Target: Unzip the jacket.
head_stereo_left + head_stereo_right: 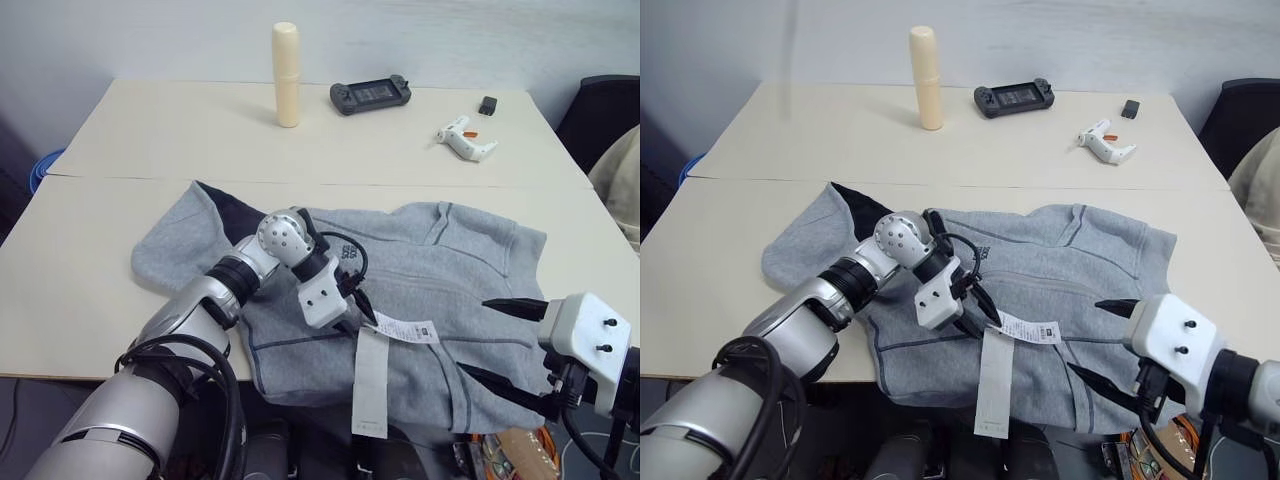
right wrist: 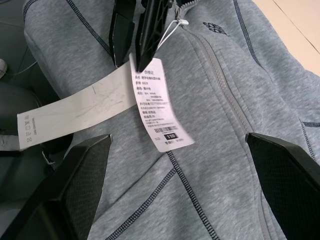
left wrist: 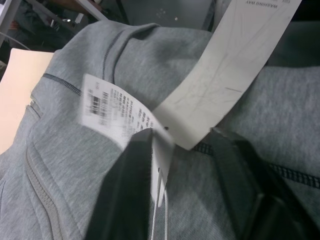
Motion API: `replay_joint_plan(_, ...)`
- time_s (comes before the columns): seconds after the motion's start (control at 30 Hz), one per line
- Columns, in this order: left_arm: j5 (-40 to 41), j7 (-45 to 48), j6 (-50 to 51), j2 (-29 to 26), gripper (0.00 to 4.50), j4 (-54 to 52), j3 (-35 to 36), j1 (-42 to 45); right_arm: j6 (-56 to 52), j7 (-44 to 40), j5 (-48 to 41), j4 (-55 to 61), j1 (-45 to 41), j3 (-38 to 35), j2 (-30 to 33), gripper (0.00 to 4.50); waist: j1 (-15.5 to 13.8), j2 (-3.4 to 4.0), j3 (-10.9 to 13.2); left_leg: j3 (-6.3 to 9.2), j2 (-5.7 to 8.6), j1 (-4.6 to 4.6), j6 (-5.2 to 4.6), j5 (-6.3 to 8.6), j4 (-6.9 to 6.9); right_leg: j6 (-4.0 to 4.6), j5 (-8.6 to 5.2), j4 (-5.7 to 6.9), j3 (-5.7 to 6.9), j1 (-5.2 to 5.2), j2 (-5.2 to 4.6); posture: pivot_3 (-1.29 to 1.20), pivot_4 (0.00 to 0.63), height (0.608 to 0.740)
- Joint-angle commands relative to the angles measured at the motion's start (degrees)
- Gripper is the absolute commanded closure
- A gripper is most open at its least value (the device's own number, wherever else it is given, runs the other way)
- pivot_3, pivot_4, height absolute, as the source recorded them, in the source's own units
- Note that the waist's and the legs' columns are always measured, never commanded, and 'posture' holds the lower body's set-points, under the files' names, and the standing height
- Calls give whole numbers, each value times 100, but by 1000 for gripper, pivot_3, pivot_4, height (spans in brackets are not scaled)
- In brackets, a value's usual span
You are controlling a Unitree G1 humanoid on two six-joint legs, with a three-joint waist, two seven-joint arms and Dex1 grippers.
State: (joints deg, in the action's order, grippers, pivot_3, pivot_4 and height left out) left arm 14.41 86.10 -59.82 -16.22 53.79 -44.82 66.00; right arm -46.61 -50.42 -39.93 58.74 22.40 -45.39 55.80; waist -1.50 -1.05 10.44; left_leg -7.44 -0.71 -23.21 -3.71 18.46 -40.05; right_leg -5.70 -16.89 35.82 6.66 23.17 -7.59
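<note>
1. Head stereo pair: both eyes look forward and down over the table (image 1: 120,130), with the jacket (image 1: 440,270) at lower centre of the frame; the two views share almost the whole scene
2. Left wrist camera: pressed close to the grey fabric, facing along its own fingers (image 3: 132,190) at the paper tags (image 3: 235,70)
3. Right wrist camera: a little farther back, sharing those tags and catching the left gripper (image 2: 132,42) at upper centre

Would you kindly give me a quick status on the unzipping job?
Left gripper at jacket's paper tags, fingers part-closed, grip unclear. Right gripper open above jacket. Zipper zipped; tags in the way.
</note>
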Motion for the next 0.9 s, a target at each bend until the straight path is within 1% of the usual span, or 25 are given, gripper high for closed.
replay_joint_plan(0.03, -148, 640, -243, 85, 3756, 87, 212, 36, -11, 53, -87, 31, -88, -117, 73, 0, 1, 0, 0, 0, 0, 0, 0, 0, 0, 0, 0, 0, 0, -1, 0, 0, 150, 740)
replay_joint_plan(0.1, -316, 512, -339, 128, 4336, 154, 283, 49, -8, 58, -81, 13, -106, -87, 77, 0, -1, 0, 0, 3, 0, -1, 0, 0, 0, 0, 0, -1, 3, -2, -1, 0, 150, 740)
replay_joint_plan(0.27, -436, 462, -561, 187, 4336, 182, 412, 28, -9, 53, -78, -31, -144, -58, 107, 0, 3, 0, 0, 12, 0, -1, -1, 1, 0, -1, 0, -10, 14, -12, -1, 0, 150, 740)
replay_joint_plan(0.4, -301, 588, -544, 172, 4336, 158, 502, -2, -5, 38, -53, -72, -159, -56, 131, 0, 3, 0, 0, 20, 0, -1, -1, 1, 0, -1, 1, -15, 21, -19, -2, 0, 150, 740)
replay_joint_plan(0.43, -238, 619, -513, 152, 3963, 123, 502, -5, -5, 38, -51, -73, -161, -55, 133, 0, 3, 0, 0, 22, 0, -1, -1, 1, 0, -1, 1, -16, 23, -21, -2, 0, 150, 740)
replay_joint_plan(0.47, -143, 635, -467, 90, 3839, 43, 425, -3, -4, 34, -47, -74, -156, -59, 132, 0, 3, 0, 0, 24, 0, -1, -1, 1, 0, -1, 1, -17, 26, -23, -3, 0, 150, 740)
replay_joint_plan(0.5, -99, 640, -534, 58, 3574, -4, 405, -3, -6, 32, -47, -69, -151, -64, 131, 0, 5, 0, 0, 27, 0, 0, -1, 1, 0, -1, 1, -19, 28, -27, -3, 0, 150, 740)
replay_joint_plan(0.67, 87, 640, -918, -82, 1997, -223, 263, -95, -22, 12, -51, -34, -99, -112, 114, 0, 4, 0, 0, 41, 0, 1, -1, 1, 0, -1, 1, -26, 42, -39, -6, 0, 150, 740)
replay_joint_plan(0.7, 88, 640, -1011, -108, 1772, -243, 198, -112, -38, 14, -72, -28, -94, -137, 108, 0, 3, 0, 0, 43, 0, 1, 0, 0, 0, -1, 1, -28, 45, -43, -7, 0, 150, 740)
replay_joint_plan(0.73, 93, 640, -1072, -126, 1400, -253, 147, -121, -54, 20, -93, -22, -93, -156, 103, 0, 4, 0, 0, 45, 0, 2, 0, 1, 0, -1, 1, -29, 47, -46, -8, 0, 150, 740)
replay_joint_plan(0.9, -111, 469, -1765, -76, 1400, -44, -70, -128, -115, 31, -129, 20, -83, -218, 83, 0, 4, 0, 0, 52, 0, 3, 0, 1, -1, -1, 1, -33, 55, -53, -8, 0, 150, 740)
